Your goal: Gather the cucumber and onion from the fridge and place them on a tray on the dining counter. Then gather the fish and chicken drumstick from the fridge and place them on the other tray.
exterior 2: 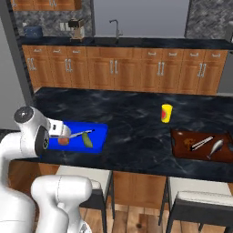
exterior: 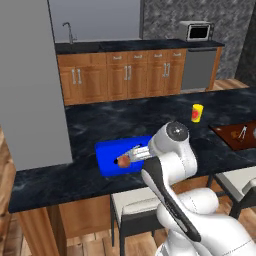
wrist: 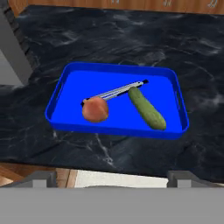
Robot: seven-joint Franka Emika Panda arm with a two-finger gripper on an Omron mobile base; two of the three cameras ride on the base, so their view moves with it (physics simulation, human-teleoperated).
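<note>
A kitchen with warm wooden cupboards along the far wall frames the long table (wrist: 131, 39), a black stone top veined with pale marbling. On it sits the blue tray (wrist: 114, 130), a glossy shallow rectangle with a raised rim and rounded corners. Inside lie the cucumber (wrist: 147, 108), a smooth dark green oblong with rounded ends, set at a slant, and the onion (wrist: 95, 109), a small reddish-orange ball, near the tray's front rim. A slim silver utensil with a dark tip (wrist: 116, 91) lies across the tray floor behind them, touching or just beside both. Farther along the table stand a small yellow cup with a red mark (exterior 2: 167, 113) and the dark reddish-brown flat tray (exterior 2: 182, 150), which carries a pale fish (exterior 2: 215, 147) and another slim utensil. The pincer (wrist: 113, 177) hangs back from the blue tray on the near side, above the table's edge, its jaws spread wide and gripping nothing; onion and cucumber lie ahead of it, well apart from its tips.
</note>
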